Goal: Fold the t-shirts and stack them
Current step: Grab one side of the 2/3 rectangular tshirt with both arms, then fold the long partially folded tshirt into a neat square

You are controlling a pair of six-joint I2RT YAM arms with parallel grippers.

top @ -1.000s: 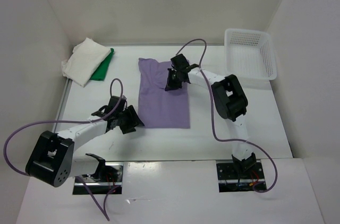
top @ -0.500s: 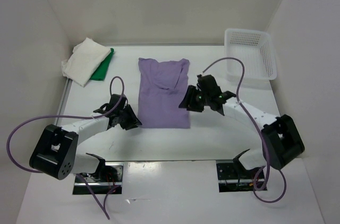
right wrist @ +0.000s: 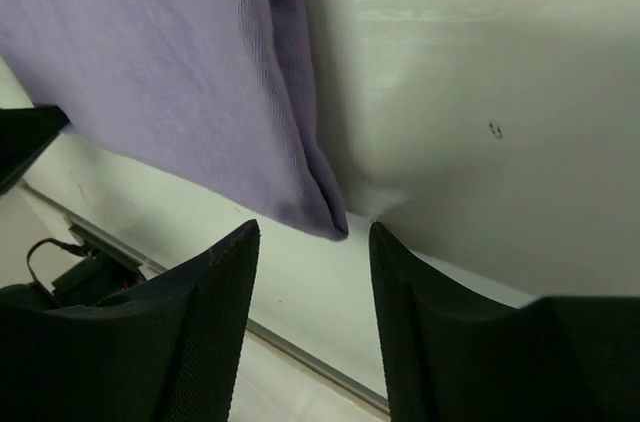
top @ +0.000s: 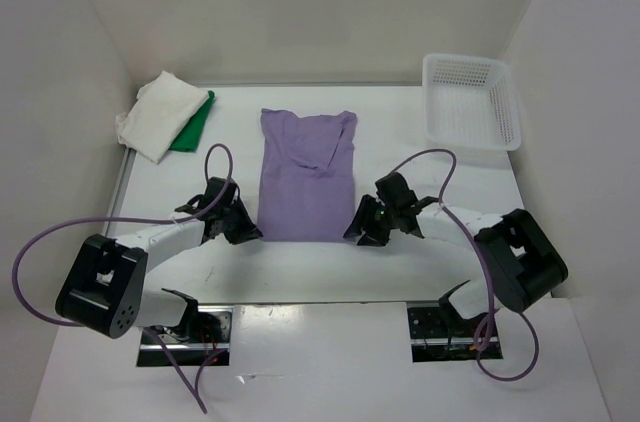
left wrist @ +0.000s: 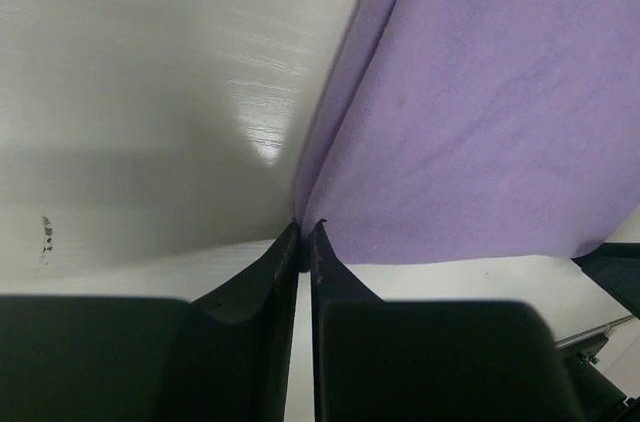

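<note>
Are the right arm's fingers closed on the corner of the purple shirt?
No: in the right wrist view the right fingers stand apart, and a corner of the purple shirt lies free at their tips.

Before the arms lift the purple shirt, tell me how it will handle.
The purple shirt will probably hang limp: it lies flat and thin, its edge puckering at the closed left fingers. It may unfold or drag if one corner rises alone; the right fingers stand open at the other corner.
</note>
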